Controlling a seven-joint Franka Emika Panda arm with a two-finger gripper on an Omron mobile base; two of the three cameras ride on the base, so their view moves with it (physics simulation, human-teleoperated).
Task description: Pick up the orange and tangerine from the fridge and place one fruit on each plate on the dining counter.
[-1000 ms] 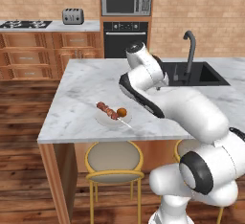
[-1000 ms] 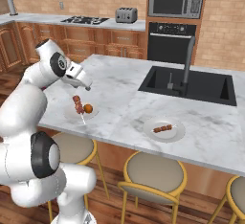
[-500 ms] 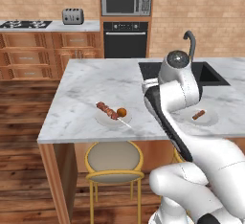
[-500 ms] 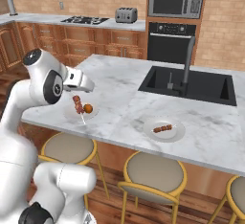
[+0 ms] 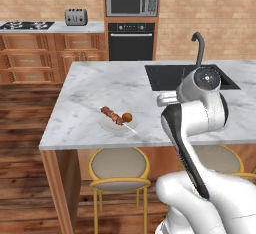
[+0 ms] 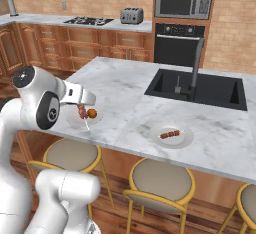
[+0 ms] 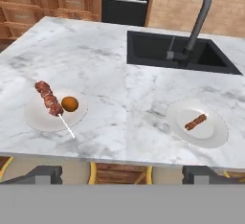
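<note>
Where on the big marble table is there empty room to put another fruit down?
Bare marble lies between the left plate and the right plate, in front of the sink. Another wide bare patch runs behind the left plate to the counter's far edge. The left plate is crowded: a meat skewer and an orange fruit. The right plate holds one small sausage, with spare room.

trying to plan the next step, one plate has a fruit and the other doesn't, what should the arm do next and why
Probably turn away toward the fridge for the second fruit. The left plate already holds an orange fruit beside a skewer, while the right plate carries only a small sausage. The end effector looks open and empty.
</note>
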